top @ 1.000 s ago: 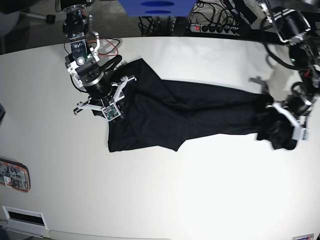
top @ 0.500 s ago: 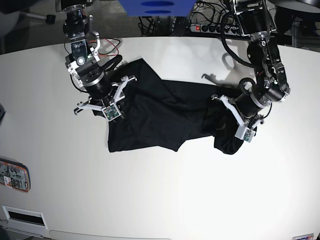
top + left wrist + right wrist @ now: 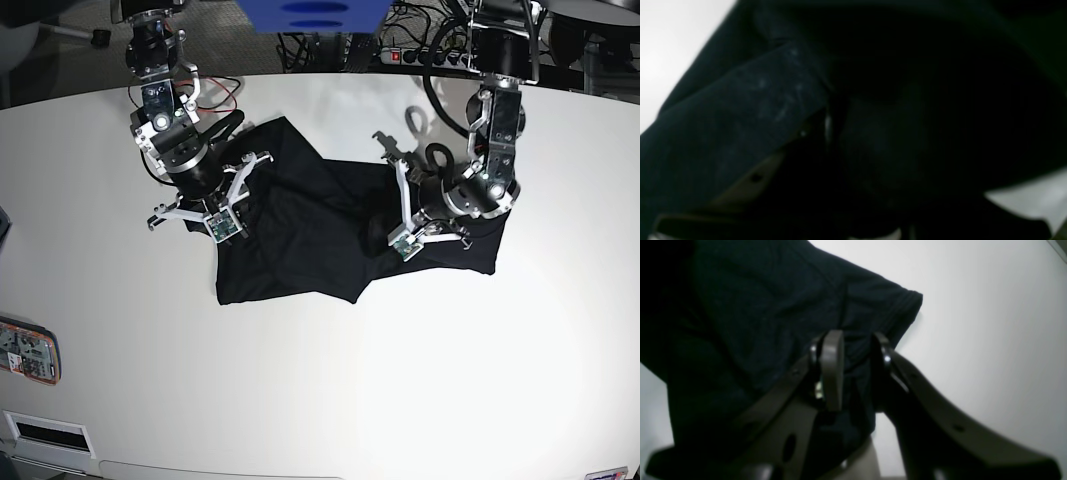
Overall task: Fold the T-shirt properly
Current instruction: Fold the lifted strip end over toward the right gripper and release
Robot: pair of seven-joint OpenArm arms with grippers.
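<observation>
Here is the T-shirt [image 3: 320, 235], black and rumpled, lying across the middle of the white surface [image 3: 300, 400] with its long axis running side to side in the base view. The right gripper [image 3: 215, 205] is over the end of the shirt at that view's left; the wrist view shows its two pads [image 3: 831, 370] part open with black cloth below them, so it is not clamped on the fabric. The left gripper [image 3: 400, 215] is over the other end, down against a doubled-over flap, and its wrist camera is filled with dark cloth, its jaws nearly shut and clamped on the fabric. The key relation: the held, doubled end lies right under the left gripper, with the unheld end directly across from it along the shirt's length. My read is that the left arm is nearer the flap and the fold has to travel along that axis toward the right gripper's end.
</observation>
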